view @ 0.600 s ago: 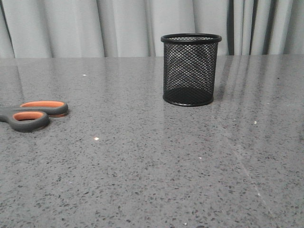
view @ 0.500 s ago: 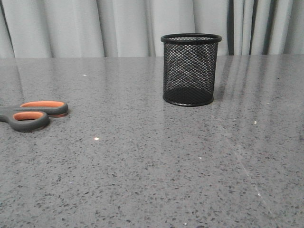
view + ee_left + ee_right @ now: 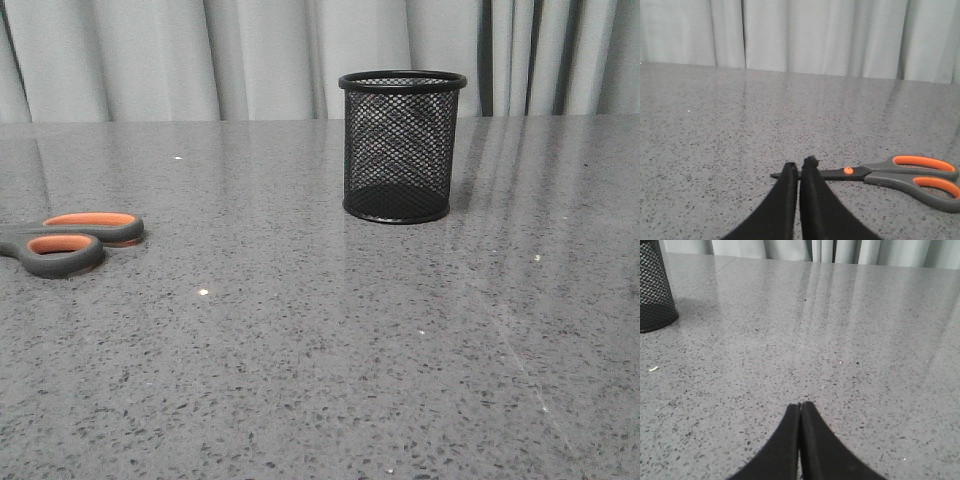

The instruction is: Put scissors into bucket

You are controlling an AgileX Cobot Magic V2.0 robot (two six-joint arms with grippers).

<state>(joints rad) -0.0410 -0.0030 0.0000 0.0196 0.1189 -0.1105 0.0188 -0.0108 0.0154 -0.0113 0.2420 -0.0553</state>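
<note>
While both arms sit low over the grey speckled table [image 3: 330,360], the left gripper [image 3: 800,167] has its jaws pressed together, holding nothing. Just beyond those closed tips lie the scissors [image 3: 890,175], flat on the surface, blade tip nearest the jaws and the orange-lined handles farther off to one side. Likewise the right gripper [image 3: 800,405] is closed and empty. Well ahead of its jaws and off to the side stands the bucket [image 3: 655,290], upright.

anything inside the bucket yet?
Nothing visible through the mesh of the bucket; it looks empty, though the solid base rim hides its very bottom. The scissors lie flat on the table, far left.
</note>
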